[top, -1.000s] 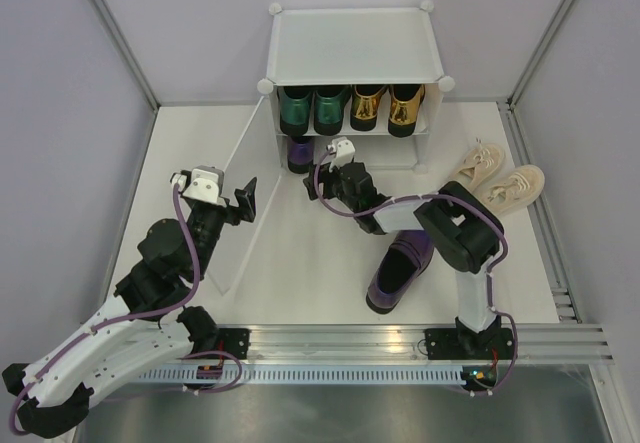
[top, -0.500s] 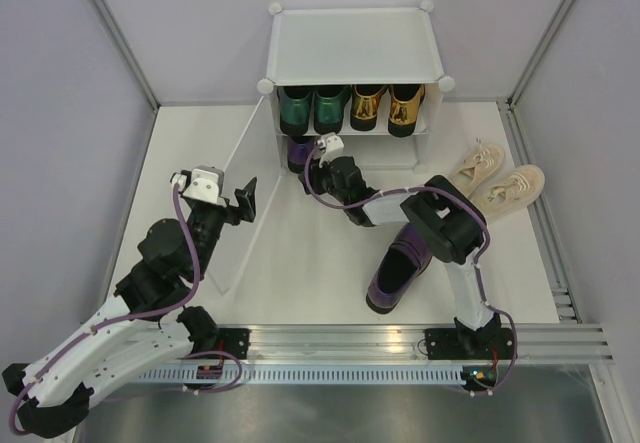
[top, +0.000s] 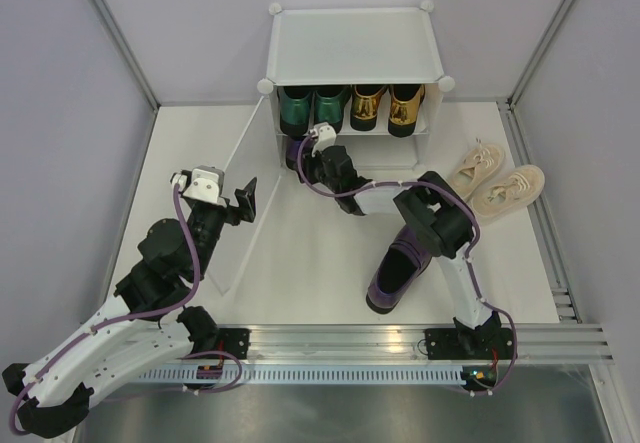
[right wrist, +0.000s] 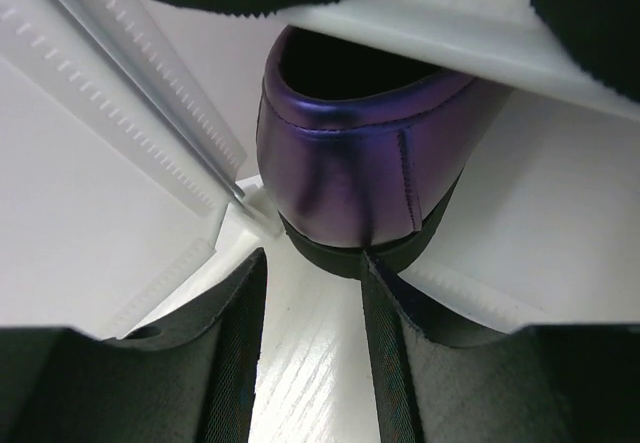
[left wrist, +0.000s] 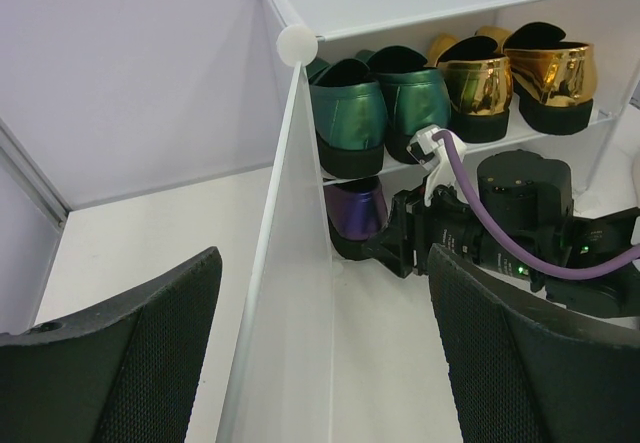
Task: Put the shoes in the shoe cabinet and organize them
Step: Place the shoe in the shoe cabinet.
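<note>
The white shoe cabinet stands at the back with green loafers and gold loafers on its upper tier. One dark purple shoe sits heel-out in the lower tier's left side. My right gripper is at its heel. In the right wrist view the purple heel fills the top, and my right gripper is narrowly open with only white floor between its fingers; the right fingertip meets the sole. My left gripper is wide open astride the open door panel, not touching it.
The second purple shoe lies on the table beneath my right arm. Two beige sneakers lie at the right, beside the cabinet. Grey walls close in both sides, and a metal rail runs along the near edge.
My right gripper has moved a little forward and left at the lower tier and its jaws have narrowed behind the purple heel. The left arm has stayed still.
</note>
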### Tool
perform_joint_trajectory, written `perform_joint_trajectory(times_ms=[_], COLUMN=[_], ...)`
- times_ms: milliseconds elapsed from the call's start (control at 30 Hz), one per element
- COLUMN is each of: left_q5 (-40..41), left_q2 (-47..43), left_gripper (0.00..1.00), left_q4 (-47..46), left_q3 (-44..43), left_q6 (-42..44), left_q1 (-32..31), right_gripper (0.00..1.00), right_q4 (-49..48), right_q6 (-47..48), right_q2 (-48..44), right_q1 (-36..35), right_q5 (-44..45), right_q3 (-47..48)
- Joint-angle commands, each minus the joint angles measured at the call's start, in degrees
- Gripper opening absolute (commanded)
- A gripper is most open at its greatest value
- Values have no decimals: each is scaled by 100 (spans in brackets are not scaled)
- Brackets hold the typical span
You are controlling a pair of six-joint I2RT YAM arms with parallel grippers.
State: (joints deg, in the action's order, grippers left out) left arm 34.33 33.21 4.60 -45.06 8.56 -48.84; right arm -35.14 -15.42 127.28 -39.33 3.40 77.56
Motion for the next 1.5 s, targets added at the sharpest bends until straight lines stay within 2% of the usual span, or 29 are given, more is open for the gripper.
perform_joint_trajectory(times_ms=[0,200,333,500,633,667,900,1000,1233,1467], left_q5=[-22,-22,-22,-22,-14,-22,-22,-14,-49,65], left_q2=[-17,-16,-34,-52,-78,-78,-8,27,106,115], left_gripper=[86,86,86,87,87,87,87,87,87,87], left_q4=[23,15,15,23,15,15,15,23,15,6], left_q3=[-196,-196,-196,-196,-188,-196,-188,-188,-179,-170], left_q6=[-117,-117,-117,-109,-117,-126,-135,-126,-153,-109], left_q1=[6,6,6,6,6,6,6,6,15,6], right_gripper=[47,48,64,72,72,72,71,71,72,58], right_q4=[6,-89,-581,-337,76,242,3710,4669,6193,7143], right_q6=[-14,-5,-31,4,-303,-356,-891,-1155,-1473,-1657], right_q2=[191,60,-677,-1704,-2610,-2821,-4937,-5903,-7796,-8869], right_q1=[92,110,84,-4,-13,-4,-171,-198,-224,-233], right_q5=[21,-146,-496,-586,-613,-517,817,1450,1638,1234], right_q3=[330,86,-618,-1295,-1910,-2094,-2455,-2781,-3326,-3659])
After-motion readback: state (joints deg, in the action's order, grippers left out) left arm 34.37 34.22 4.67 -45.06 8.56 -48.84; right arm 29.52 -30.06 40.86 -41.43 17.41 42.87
